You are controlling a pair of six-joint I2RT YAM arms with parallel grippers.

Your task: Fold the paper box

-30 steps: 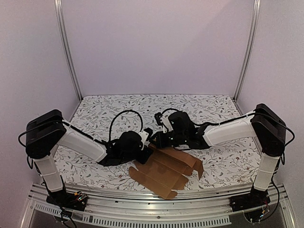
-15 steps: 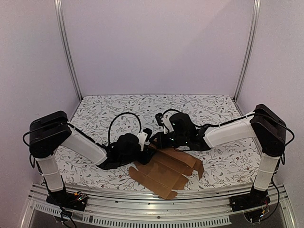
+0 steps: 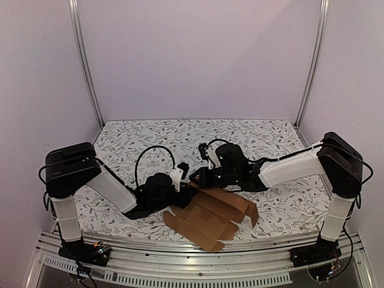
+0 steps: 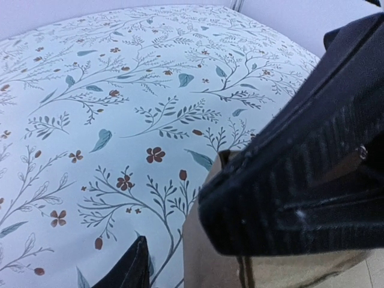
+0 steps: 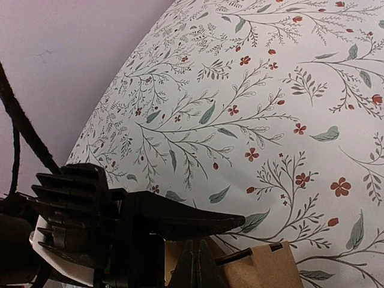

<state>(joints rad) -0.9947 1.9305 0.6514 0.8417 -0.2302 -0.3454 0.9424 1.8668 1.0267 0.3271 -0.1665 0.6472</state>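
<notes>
Find the box [image 3: 207, 216] at 6 o'clock on the surface [image 3: 150, 135], mostly flat, far flaps slightly raised. Note the left tool [image 3: 182, 176] and right tool [image 3: 197, 177] crowding its 11 o'clock corner, close together, likely so as to steady one panel while bending the neighbouring flap. Left tool is partly open; cannot tell right tool's spread: wrist view too close, cardboard edge just beside dark fingers. Judging by the open panels, early in folding.

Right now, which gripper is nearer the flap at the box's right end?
Right. The right gripper sits at the paper box's far edge, left of that flap; the left gripper is farther left, at the far-left corner.
</notes>
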